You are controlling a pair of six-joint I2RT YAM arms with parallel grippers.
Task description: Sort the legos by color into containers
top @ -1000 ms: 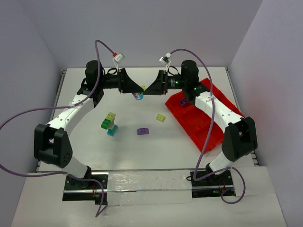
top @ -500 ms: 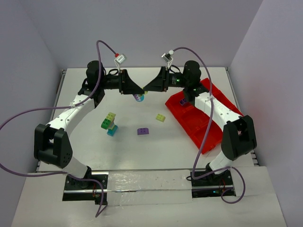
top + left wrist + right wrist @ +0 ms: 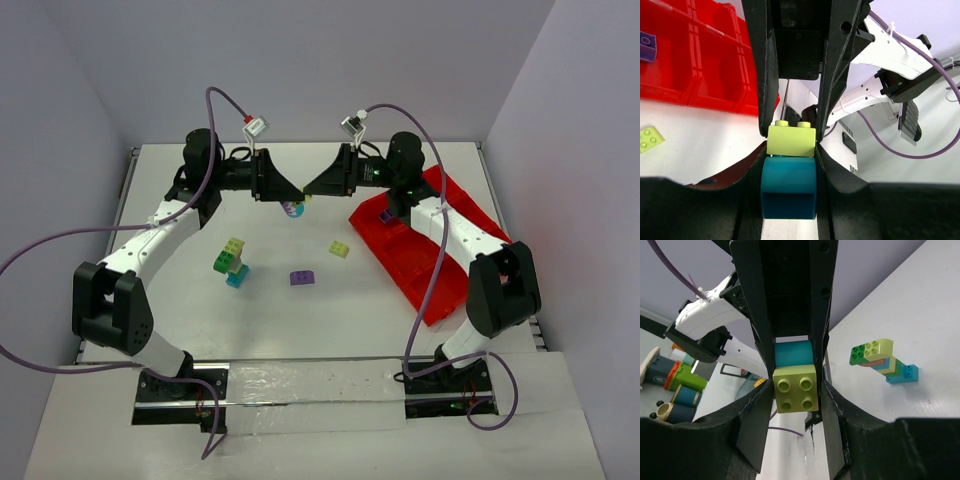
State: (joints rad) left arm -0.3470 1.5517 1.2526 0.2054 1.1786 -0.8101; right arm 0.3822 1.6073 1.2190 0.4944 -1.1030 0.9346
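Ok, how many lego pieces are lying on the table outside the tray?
3: a mixed stack on the left, a pale yellow brick near the middle, a purple brick just nearer the bases. Others may be hidden.

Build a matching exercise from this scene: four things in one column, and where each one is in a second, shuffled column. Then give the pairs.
Things
1. teal brick
2. yellow-green brick snapped onto it
3. multicolour stack
4. red tray

Places
A. between the fingers of the right gripper
B. on the left side of the table
C. between the fingers of the left gripper
D. on the table's right side

Pairs: 1-C, 2-A, 3-B, 4-D
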